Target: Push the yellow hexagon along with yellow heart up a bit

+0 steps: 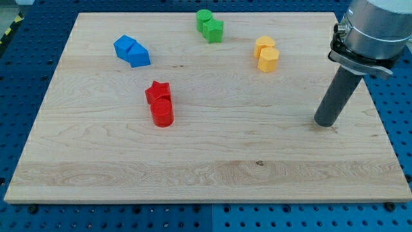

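Note:
The yellow hexagon (268,59) and the yellow heart (263,46) sit touching each other at the upper right of the wooden board (206,167), the heart just above the hexagon. My tip (326,122) rests on the board to the right of and below the yellow pair, well apart from them. The rod rises from it toward the view's upper right corner.
A green pair, cylinder (204,18) and star (213,29), lies at the top centre. Two blue blocks (132,51) lie at the upper left. A red star (158,92) and red cylinder (162,113) sit left of centre. A blue pegboard surrounds the board.

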{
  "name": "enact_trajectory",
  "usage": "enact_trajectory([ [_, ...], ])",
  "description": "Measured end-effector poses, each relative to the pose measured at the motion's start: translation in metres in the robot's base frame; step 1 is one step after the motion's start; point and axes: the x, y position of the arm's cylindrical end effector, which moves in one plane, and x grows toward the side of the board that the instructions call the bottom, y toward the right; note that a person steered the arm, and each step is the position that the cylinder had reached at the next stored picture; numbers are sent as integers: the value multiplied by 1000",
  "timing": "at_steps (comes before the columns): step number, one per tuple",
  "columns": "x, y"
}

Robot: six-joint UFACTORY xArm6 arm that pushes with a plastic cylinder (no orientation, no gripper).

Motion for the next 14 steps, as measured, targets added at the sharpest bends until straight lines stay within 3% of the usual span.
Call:
enact_trajectory([
  [2,-1,4],
  [4,-42,-55],
  [11,-134,-67],
  [14,-137,-119],
])
